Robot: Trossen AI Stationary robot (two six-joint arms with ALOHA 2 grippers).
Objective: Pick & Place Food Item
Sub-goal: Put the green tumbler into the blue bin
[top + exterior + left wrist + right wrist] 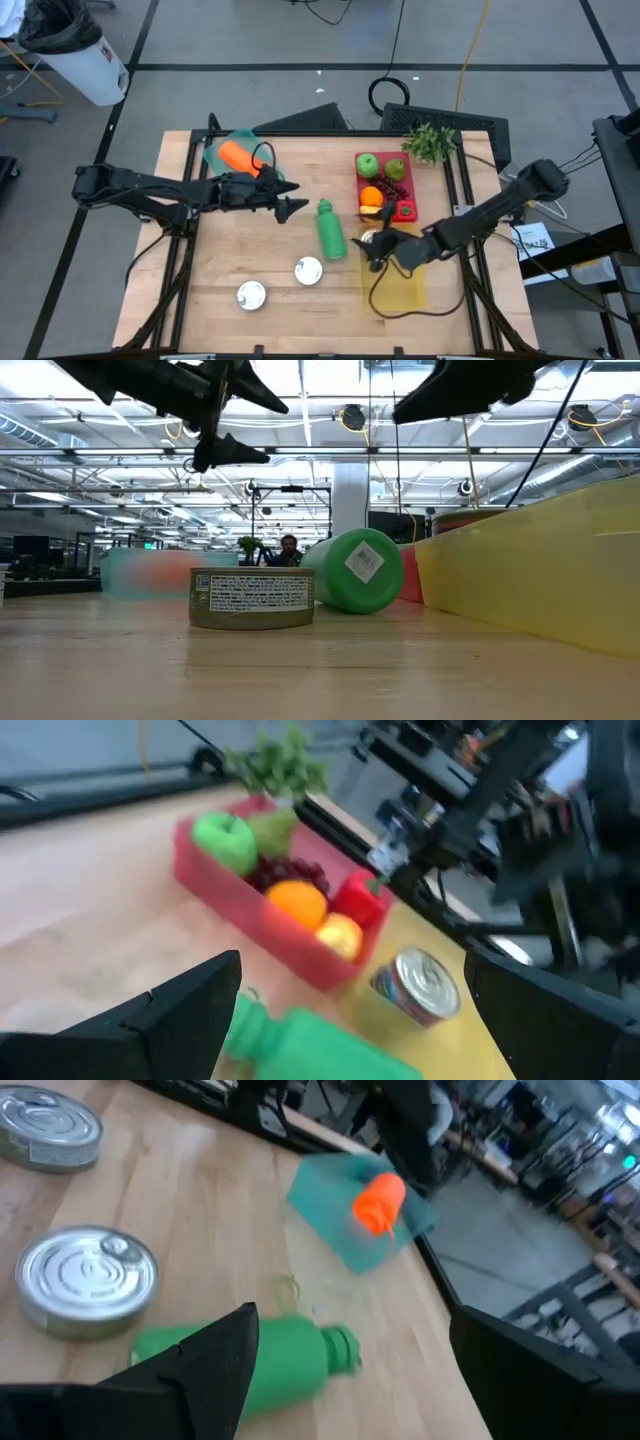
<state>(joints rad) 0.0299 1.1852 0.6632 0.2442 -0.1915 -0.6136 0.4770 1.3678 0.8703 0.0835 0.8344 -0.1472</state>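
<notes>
Beside the red tray (409, 186), at its near end, a can (369, 240) could be seen at the yellow tray (405, 288), and the right gripper (377, 258) hovered just over it with its fingers parted and nothing between them. The can looked like the item in hand, though whether it was about to be gripped or had just been let go could not be told. The green bottle (331, 232) lay on its side just left of the tray, and the left gripper (293, 209) hung in the air farther to the left of the tray, near the bottle's cap, spread wide and empty.

If the can was to be lifted, the right gripper probably needed to centre over its lid and come straight down, so the fingers straddled the round wall evenly; an off-centre close would likely push it across the yellow tray. The tray's corner, with the red pepper (405, 211) in it, sat close, so the descent ought to stay clear of that wall. The left arm was best held away from the tray, since the two grippers were already near each other.
</notes>
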